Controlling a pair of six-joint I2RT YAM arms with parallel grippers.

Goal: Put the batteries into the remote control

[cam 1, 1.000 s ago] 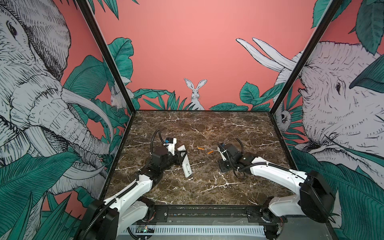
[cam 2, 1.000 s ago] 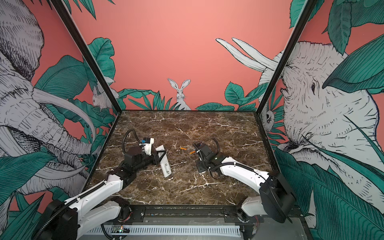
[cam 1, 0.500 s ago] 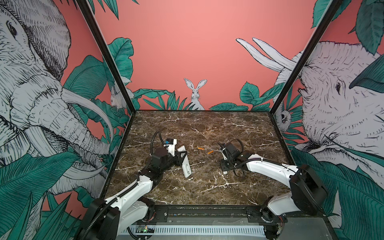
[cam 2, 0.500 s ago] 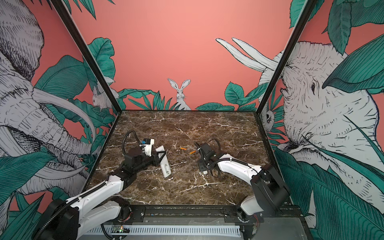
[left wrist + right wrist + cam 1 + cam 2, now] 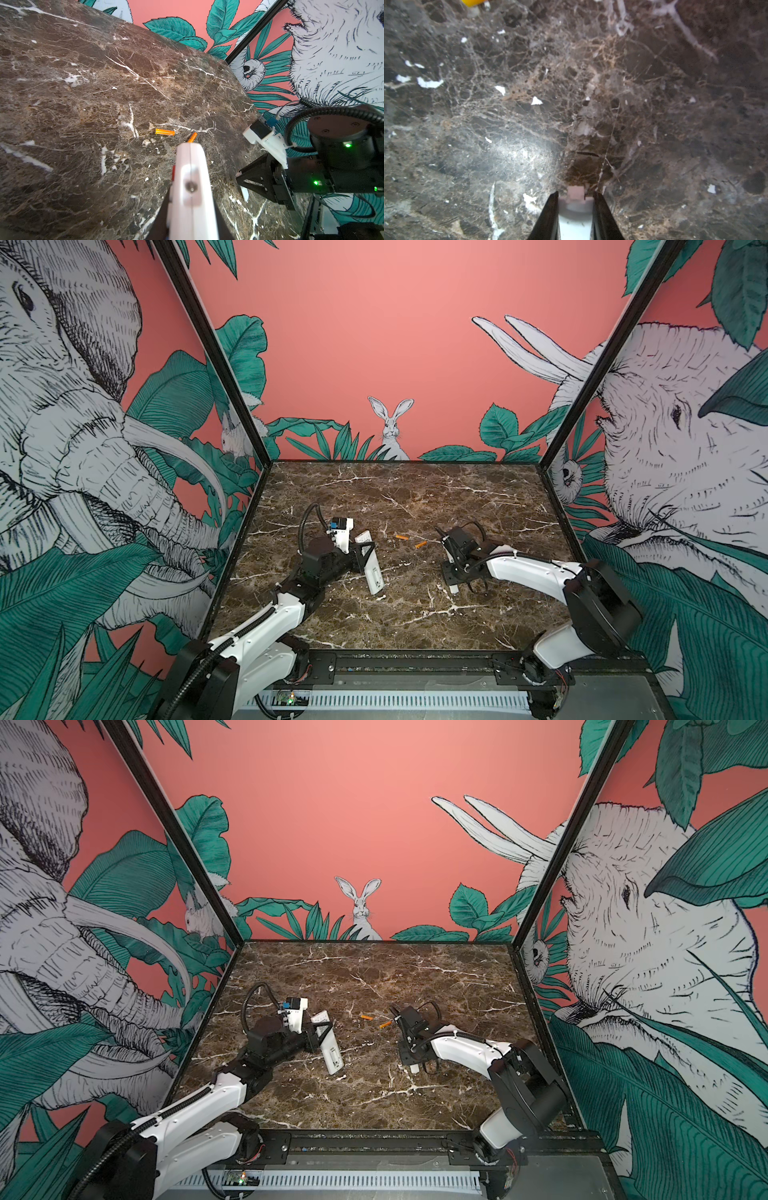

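Left gripper (image 5: 367, 556) clamps the remote control (image 5: 375, 577), batteries (image 5: 402, 537) lying apart.

We see the right arm folding inward. Its dark elbow (image 5: 598, 597) has swung nearer the remote control (image 5: 372, 570) than a second ago. The white forearm (image 5: 532, 566) now runs more level toward the remote control, and the upper link (image 5: 561, 645) behind it stands steeper.

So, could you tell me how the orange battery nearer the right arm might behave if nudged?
The battery would probably roll, being a cylinder lying sideways on the smooth marble table. Slim and glossy, it may slip from closing jaws.
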